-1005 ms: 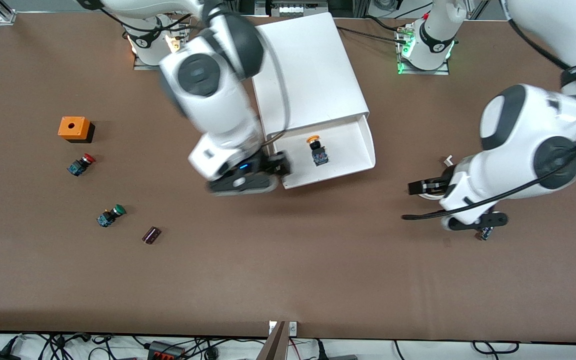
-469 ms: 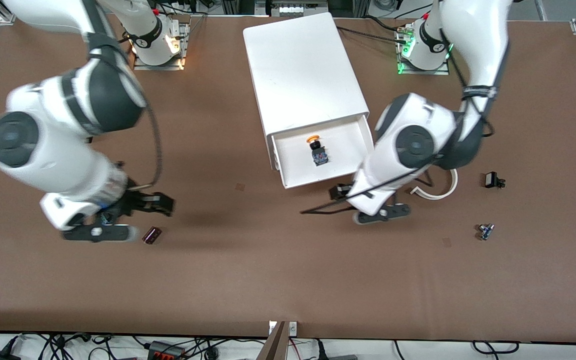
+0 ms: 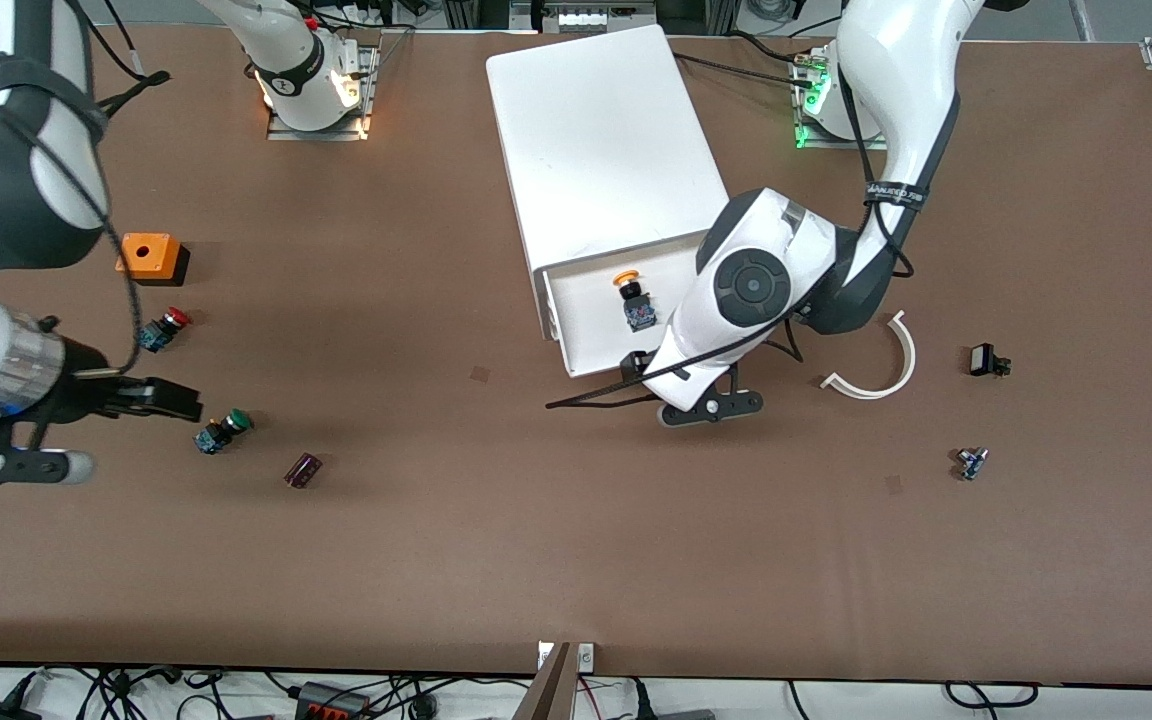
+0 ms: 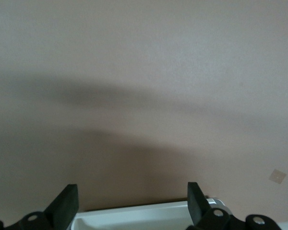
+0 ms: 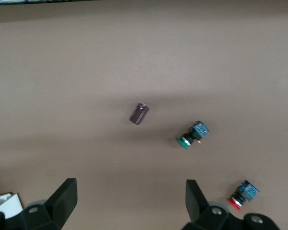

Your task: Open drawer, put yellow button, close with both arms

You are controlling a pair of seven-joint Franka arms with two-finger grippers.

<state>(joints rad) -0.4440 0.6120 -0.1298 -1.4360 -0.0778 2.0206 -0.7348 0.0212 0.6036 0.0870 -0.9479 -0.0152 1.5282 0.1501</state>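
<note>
drawer (image 3: 591,335): open, near table's robot-base edge, front facing camera edge
left gripper (image 3: 636,368): spread, empty, at drawer front; nearer arm
right gripper (image 3: 161,398): spread, empty, right-arm end, moving
yellow button (image 3: 633,300): lying inside drawer

Flat table top (image 3: 576,540): was plain brown.
Boxy plastic cabinet (image 3: 601,140): was white.
Shallow tray drawer (image 3: 586,350): was white.
Small mushroom-capped button (image 3: 633,300): had a yellow-orange cap, black-and-blue body.
Square box (image 3: 148,257): was orange on a black base.
Two more buttons: red-capped (image 3: 164,328), green-capped (image 3: 221,431).
Small cylinder (image 3: 302,470): was dark maroon.
Curved strip (image 3: 881,365): was white.
</note>
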